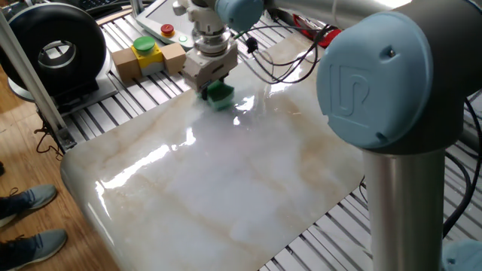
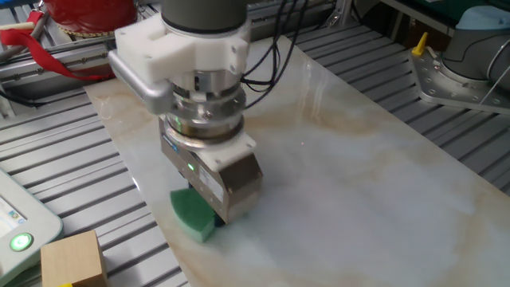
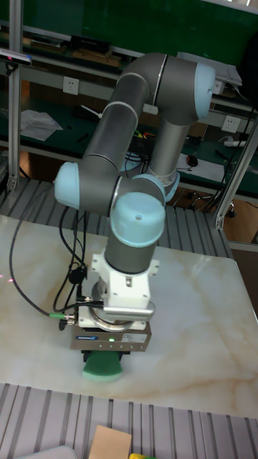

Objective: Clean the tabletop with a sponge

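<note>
The green sponge (image 1: pixel 221 95) (image 2: pixel 191 214) (image 3: pixel 102 366) lies flat on the marble tabletop (image 1: pixel 241 181) (image 2: pixel 374 167) (image 3: pixel 193 323), close to the edge beside the yellow box. My gripper (image 1: pixel 215 87) (image 2: pixel 209 214) (image 3: pixel 107 355) points straight down and is shut on the sponge, pressing it onto the slab. The gripper body hides part of the fingers and part of the sponge's top.
A yellow box with a green button (image 1: pixel 145 54) stands on the ribbed aluminium frame (image 1: pixel 143 102) just beyond the slab's edge. A black round device (image 1: pixel 56 49) sits at far left. Black cables (image 1: pixel 271 71) trail over the slab's far side. A tan block (image 2: pixel 72 259) lies near the sponge.
</note>
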Action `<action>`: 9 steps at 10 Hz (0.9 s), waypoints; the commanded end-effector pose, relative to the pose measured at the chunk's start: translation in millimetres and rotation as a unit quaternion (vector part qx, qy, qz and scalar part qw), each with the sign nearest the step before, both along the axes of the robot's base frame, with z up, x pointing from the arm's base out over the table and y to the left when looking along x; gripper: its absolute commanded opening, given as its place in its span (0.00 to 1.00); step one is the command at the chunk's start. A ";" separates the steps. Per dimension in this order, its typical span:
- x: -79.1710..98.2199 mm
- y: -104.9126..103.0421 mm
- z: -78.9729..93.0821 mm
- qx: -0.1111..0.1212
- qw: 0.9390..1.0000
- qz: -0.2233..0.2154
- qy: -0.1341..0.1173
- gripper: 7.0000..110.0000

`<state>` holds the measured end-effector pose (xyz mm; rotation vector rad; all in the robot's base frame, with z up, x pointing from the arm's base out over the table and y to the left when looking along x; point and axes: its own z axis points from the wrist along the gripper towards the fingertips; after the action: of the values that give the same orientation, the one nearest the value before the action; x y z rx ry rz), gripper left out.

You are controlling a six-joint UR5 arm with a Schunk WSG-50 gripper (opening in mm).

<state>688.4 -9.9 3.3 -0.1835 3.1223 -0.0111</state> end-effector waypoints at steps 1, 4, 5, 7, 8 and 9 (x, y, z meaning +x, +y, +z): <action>-7.3 -32.9 0.8 0.017 0.999 0.025 -0.010 0.00; -13.6 -54.0 -8.3 0.024 0.999 0.035 -0.023 0.00; -13.7 -58.6 -10.7 0.023 0.999 0.035 -0.030 0.00; -18.3 -64.4 -14.1 0.018 0.999 0.041 -0.028 0.00; -19.6 -66.2 -14.5 0.017 0.998 0.045 -0.026 0.00; -17.7 -70.8 -12.1 0.014 0.998 0.049 -0.026 0.00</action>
<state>671.6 -71.0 -9.1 -0.3147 3.0638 0.0260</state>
